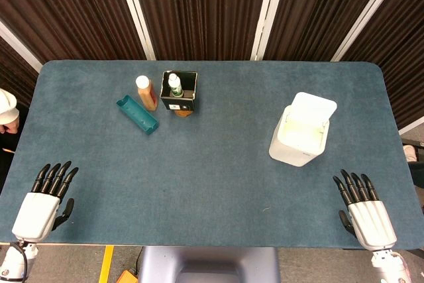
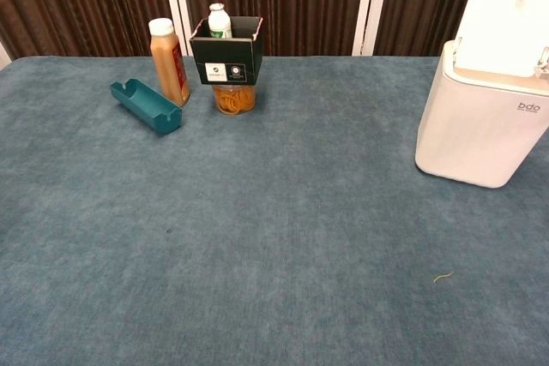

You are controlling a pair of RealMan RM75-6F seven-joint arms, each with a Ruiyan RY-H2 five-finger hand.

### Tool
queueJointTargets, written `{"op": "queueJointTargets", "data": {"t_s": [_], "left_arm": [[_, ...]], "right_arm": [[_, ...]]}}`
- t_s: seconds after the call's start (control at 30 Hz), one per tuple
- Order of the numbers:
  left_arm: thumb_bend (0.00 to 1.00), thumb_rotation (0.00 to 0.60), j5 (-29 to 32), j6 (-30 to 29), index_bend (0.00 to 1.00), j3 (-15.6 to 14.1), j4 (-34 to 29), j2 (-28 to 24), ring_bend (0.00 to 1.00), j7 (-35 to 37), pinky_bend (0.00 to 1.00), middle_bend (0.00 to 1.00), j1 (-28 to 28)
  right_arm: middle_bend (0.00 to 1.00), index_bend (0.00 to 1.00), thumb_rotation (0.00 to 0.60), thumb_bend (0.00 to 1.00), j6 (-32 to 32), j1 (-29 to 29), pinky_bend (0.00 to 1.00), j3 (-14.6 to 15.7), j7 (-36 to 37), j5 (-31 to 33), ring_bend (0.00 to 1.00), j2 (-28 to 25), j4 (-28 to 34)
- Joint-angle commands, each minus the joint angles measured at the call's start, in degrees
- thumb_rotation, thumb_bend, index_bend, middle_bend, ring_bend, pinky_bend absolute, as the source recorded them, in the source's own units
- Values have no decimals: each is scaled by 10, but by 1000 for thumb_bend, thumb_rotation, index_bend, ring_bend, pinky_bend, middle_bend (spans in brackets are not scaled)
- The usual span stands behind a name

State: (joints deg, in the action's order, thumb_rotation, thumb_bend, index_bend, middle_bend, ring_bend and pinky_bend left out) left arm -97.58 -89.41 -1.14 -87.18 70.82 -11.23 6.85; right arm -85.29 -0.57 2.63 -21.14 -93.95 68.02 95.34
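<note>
Both hands, left hand [image 1: 44,205] and right hand [image 1: 366,211], hover empty with fingers spread at the near table edge, well apart from the white bin [image 1: 301,130] with its lid up and the bottle [image 1: 146,92], box [image 1: 179,92] and teal tray [image 1: 137,114] cluster farther back.

white bin [image 2: 485,117] cut off by chest view's right edge.

The bench [image 2: 283,237] is covered in matt, slightly fuzzy blue-grey cloth. Near its right edge, the bin [image 2: 480,117] is smooth white plastic with a soft sheen. Towards the far left, the tray [image 2: 144,105] is glossy teal plastic, the bottle [image 2: 168,62] smooth brown plastic, and the box [image 2: 227,60] matt black card.
</note>
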Motion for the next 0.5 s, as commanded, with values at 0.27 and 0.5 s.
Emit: {"op": "queueJointTargets", "data": {"t_s": [0.27,0.5], "left_arm": [[523,600,-4,0,0,-2,-2,-3,0,7,0,0,1],[516,600,0,1,0,0,-2,-6,0,11,0,0,1]], "right_arm": [[0,0,600,467,-9,-6,0,-11,6,-9,0,17,-11],[403,17,600,467,40,-87,442,-128,-51,73,295,19,78]]}}
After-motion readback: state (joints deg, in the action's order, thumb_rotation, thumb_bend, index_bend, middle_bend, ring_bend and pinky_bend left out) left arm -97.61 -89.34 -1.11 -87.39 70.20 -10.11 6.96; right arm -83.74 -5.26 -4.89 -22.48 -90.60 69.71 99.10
